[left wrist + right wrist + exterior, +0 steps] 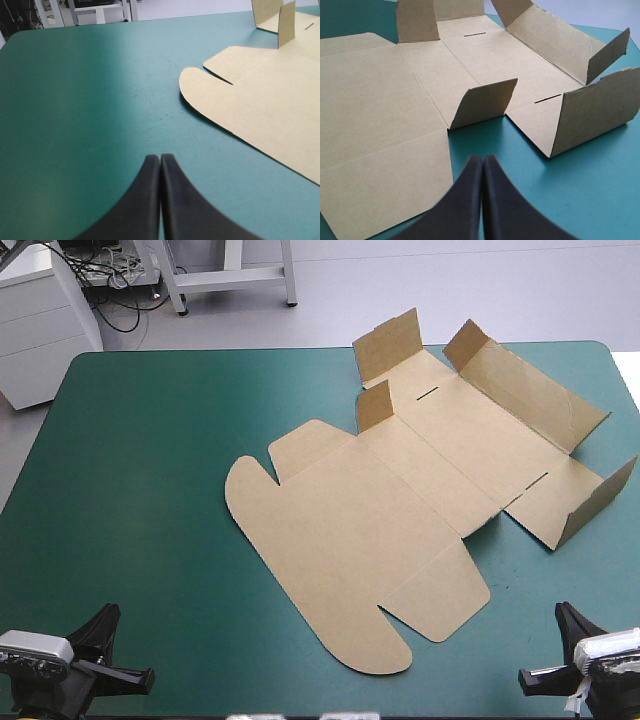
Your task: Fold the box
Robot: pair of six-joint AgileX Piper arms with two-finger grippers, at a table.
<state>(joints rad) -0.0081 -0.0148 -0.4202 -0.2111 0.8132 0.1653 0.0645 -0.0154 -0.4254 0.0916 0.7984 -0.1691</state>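
Opening step, apparently: nothing folded yet beyond a few raised flaps on the brown box [400, 490], spread across the desk [130, 470]. Both clenched, empty: left hand [160, 158] well off the box's rounded flap, right hand [483, 159] just short of its near edge. Next, probably: unclench, reach for a side wall.

I get bright, even overhead light; worktop [150, 490] sheen near far edge, poss. glare; soft shadows by box [400, 500] flaps.
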